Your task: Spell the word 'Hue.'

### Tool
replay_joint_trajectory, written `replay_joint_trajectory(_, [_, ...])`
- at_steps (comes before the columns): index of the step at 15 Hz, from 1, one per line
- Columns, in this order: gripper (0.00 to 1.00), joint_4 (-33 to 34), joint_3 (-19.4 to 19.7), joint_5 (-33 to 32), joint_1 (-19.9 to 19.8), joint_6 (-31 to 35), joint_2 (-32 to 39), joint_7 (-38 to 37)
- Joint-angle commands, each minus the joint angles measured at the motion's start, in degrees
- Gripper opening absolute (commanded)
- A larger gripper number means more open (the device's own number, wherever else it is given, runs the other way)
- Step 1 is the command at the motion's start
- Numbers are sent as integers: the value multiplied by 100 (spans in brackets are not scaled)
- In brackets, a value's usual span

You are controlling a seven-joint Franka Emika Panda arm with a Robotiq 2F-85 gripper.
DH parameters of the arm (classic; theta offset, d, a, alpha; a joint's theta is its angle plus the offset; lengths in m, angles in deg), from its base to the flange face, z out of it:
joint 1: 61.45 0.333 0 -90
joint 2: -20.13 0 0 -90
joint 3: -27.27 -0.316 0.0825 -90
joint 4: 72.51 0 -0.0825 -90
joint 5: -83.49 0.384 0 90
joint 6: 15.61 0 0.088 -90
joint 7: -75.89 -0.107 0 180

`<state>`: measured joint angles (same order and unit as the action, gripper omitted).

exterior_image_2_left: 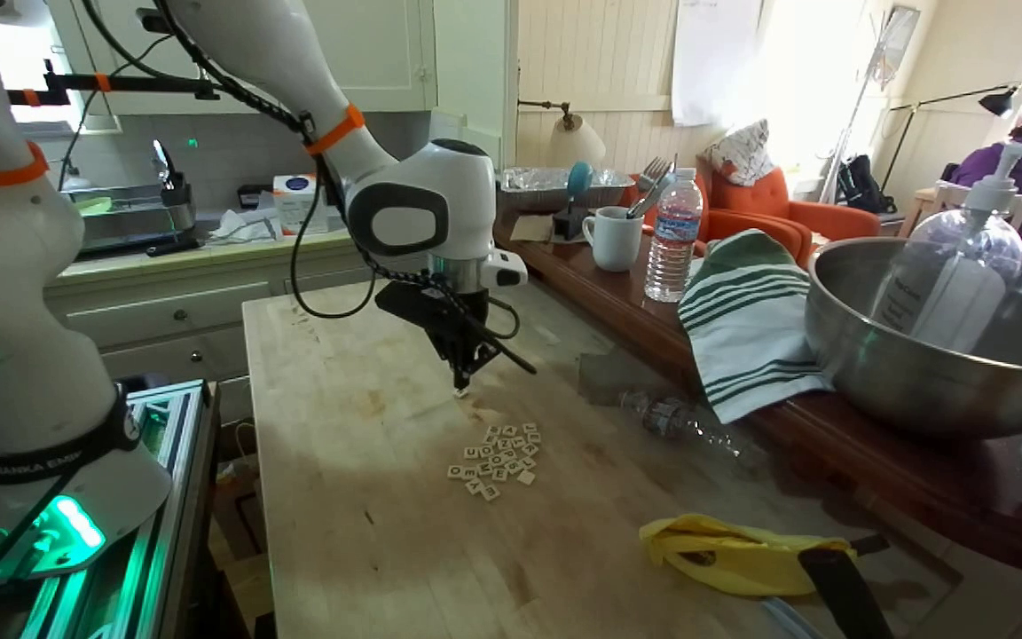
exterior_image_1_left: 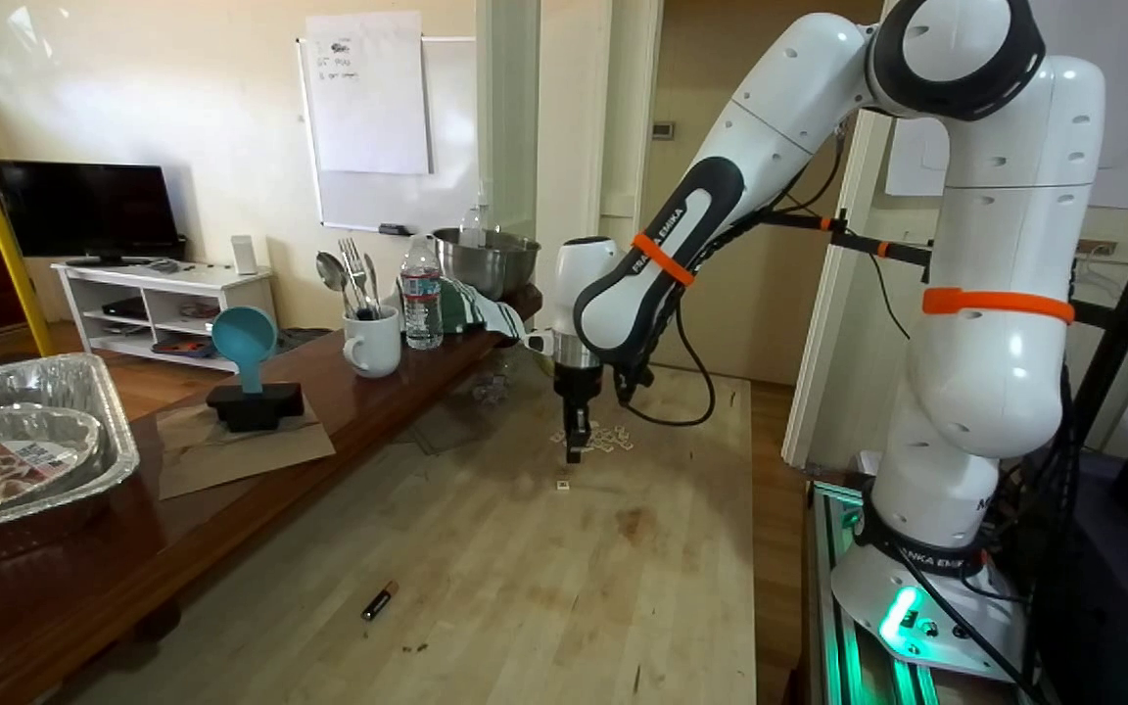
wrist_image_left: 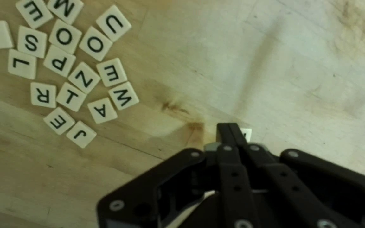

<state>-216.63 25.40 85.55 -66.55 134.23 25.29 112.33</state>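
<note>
A cluster of small cream letter tiles lies on the wooden table, seen in both exterior views (exterior_image_1_left: 608, 439) (exterior_image_2_left: 498, 457). In the wrist view it includes a U tile (wrist_image_left: 113, 23) and several E tiles, one of them an E tile (wrist_image_left: 112, 72) at the cluster's right side. A lone tile (wrist_image_left: 246, 134) lies apart from the cluster, mostly hidden behind the fingers; its letter cannot be read. It also shows in both exterior views (exterior_image_1_left: 563, 486) (exterior_image_2_left: 461, 393). My gripper (wrist_image_left: 228, 126) is shut with nothing visible between its fingertips. In both exterior views its tips (exterior_image_1_left: 574, 456) (exterior_image_2_left: 461, 383) are just above or beside the lone tile.
A battery (exterior_image_1_left: 380, 600) lies on the table. A clear plastic bottle (exterior_image_2_left: 675, 419) lies near the raised brown counter (exterior_image_2_left: 564, 275). A yellow object (exterior_image_2_left: 733, 557) lies on the table. The counter holds a mug (exterior_image_1_left: 373, 343), an upright bottle (exterior_image_1_left: 422, 299) and a metal bowl (exterior_image_2_left: 910, 355).
</note>
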Motion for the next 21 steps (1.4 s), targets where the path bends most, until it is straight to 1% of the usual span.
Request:
replay_joint_trajectory(1, [0,-269,276,-185,-92,101,-121,-13])
replay_joint_trajectory(4, [0,-356,529,-266,-240,207,-71,38])
replay_joint_trajectory(5, [0,-373,595,-294,-289,252,-59,157])
replay_joint_trajectory(6, [0,-355,619,-176,-352,302,-2,454])
replay_joint_trajectory(9, [0,-371,725,-296,-450,519,60,841])
replay_joint_trajectory(12, [0,-396,814,-522,-504,649,84,1057])
replay_joint_trajectory(16, [0,-375,823,-613,-560,951,260,1402])
replay_joint_trajectory(21, [0,-370,765,-581,-625,1157,433,1727])
